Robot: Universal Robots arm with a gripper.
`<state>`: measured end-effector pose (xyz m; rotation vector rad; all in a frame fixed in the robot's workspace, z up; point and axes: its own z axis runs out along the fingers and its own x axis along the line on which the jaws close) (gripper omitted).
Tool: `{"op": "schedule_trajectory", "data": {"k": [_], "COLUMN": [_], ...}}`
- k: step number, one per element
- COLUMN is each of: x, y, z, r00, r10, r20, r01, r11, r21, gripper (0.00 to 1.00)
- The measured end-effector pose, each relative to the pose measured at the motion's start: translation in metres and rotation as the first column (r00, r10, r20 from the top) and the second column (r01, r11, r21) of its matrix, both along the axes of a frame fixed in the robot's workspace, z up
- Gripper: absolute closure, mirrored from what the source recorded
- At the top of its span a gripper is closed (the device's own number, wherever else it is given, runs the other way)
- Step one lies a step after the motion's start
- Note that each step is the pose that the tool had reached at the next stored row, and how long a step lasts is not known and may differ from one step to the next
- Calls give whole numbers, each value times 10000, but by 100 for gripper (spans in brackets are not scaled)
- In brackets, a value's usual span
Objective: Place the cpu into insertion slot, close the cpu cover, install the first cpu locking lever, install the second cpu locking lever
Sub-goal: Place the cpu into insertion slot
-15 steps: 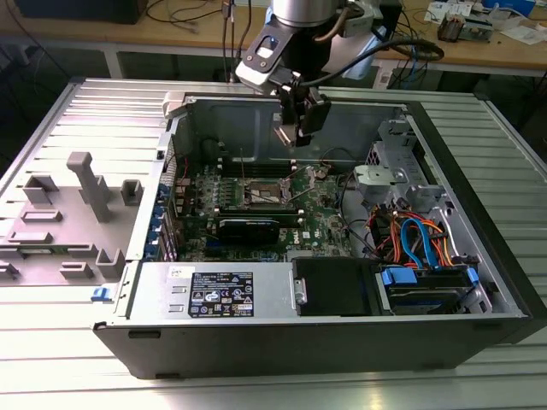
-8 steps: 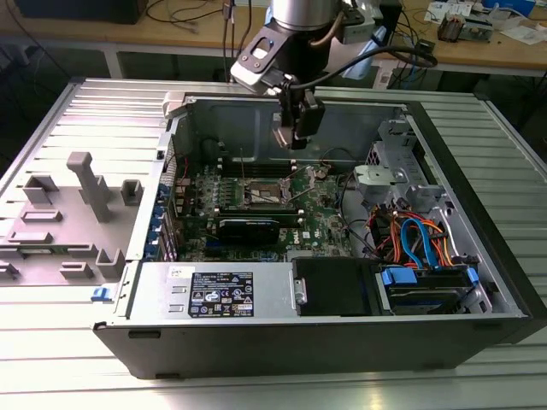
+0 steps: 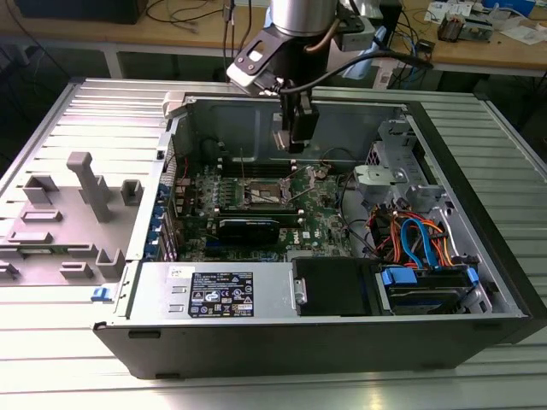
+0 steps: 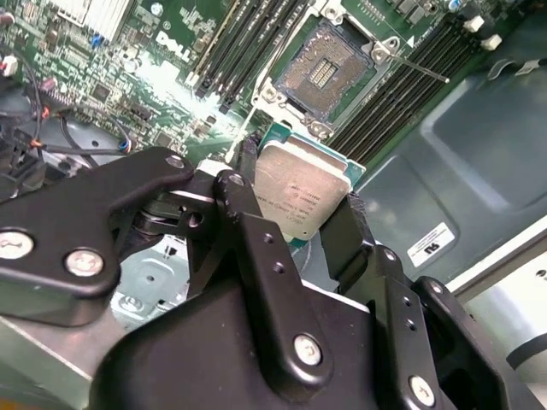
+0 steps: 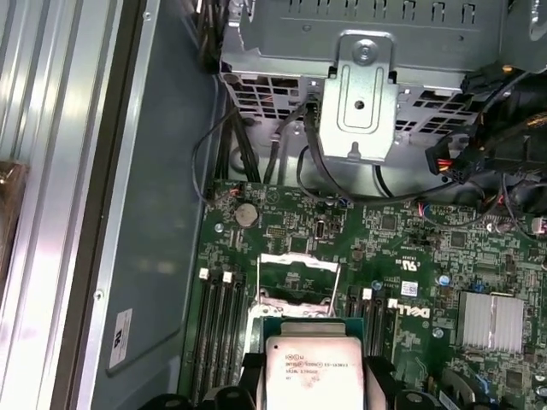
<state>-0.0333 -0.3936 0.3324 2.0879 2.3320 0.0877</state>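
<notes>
Currently step one: cpu gripped in the air over the board, not yet seated.
Gripper is closed down to chip width, its black fingers clamping opposite edges of the cpu, whose metal top faces the cameras in both wrist views. It hangs inside the open computer case, above the motherboard, near the insertion slot but apart from it. Slot holds nothing, pin field bare. Case also holds the memory slots, a coin battery, a metal drive cage and bundled cables. My read: seating calls for squaring the chip to the slot rim, keeping it level and lowering it gently straight down; those pins look easy to bend.
</notes>
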Motion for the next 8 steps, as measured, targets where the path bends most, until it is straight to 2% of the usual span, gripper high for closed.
{"op": "schedule_trajectory", "data": {"k": [2,8], "x": [-1,-1], "y": [0,0], "z": [-11,-13], "r00": [9999,9998], "r10": [-162,-175], "r20": [-8,-7], "r01": [162,175], "r11": [9999,9998], "r21": [-2,-1], "gripper": [46,46]}}
